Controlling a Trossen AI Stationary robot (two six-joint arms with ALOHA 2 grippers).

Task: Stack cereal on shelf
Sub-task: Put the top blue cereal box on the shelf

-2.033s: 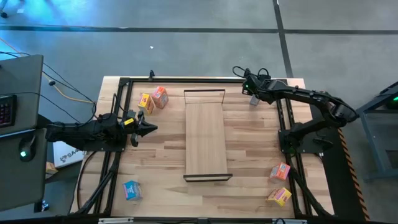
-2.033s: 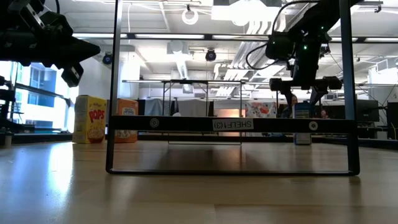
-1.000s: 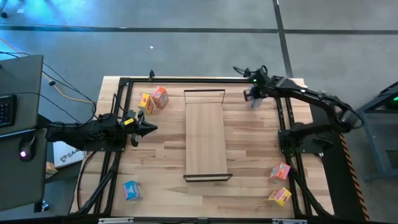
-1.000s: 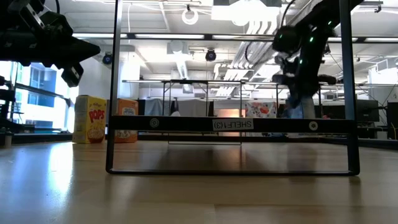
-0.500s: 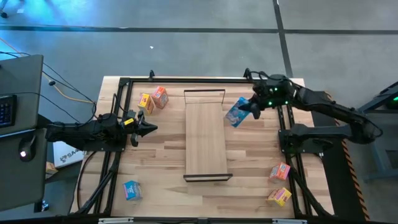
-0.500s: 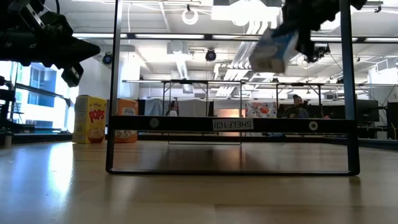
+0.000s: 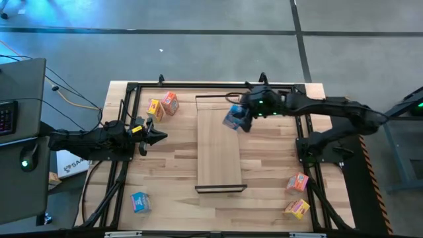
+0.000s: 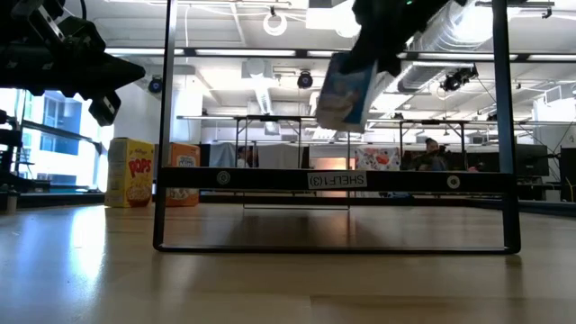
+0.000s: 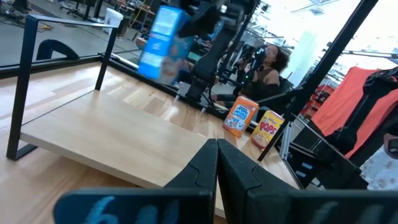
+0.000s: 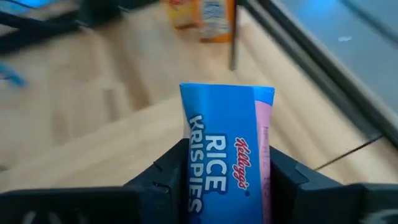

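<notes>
My right gripper (image 7: 239, 118) is shut on a blue cereal box (image 7: 232, 118) above the far end of the shelf (image 7: 218, 149), a long pale board with black end frames (image 8: 337, 180). The low view shows that box (image 8: 344, 90) well above the board. My left gripper (image 7: 158, 137) hovers shut over the table's left side, its fingers (image 9: 217, 168) pointing at the shelf. A yellow box (image 7: 155, 108) and an orange box (image 7: 170, 103) stand at the far left. Another blue box (image 7: 139, 201) lies near left. An orange box (image 7: 297, 182) and a yellow one (image 7: 297, 209) lie near right. My right gripper pinches the blue box between its two fingers (image 10: 171, 171), one on each of two opposite sides (image 10: 186, 149). It reaches in from the table's right. The box is lifted clear and hangs tilted below the gripper (image 8: 387, 27), its free end (image 10: 227, 93) pointing away from the wrist.
A black metal frame (image 7: 132, 86) runs around the tabletop's edges. Both arm bases (image 7: 317, 145) stand on the table's left and right sides. Bare butcher-block table (image 7: 172, 172) lies between the shelf and the boxes. A person (image 9: 270, 59) sits in the room beyond.
My right gripper lifted the blue box off the table's far right corner and carried it toward the table's left, to above the shelf's far end. The box went from standing on the table to hanging tilted in the air.
</notes>
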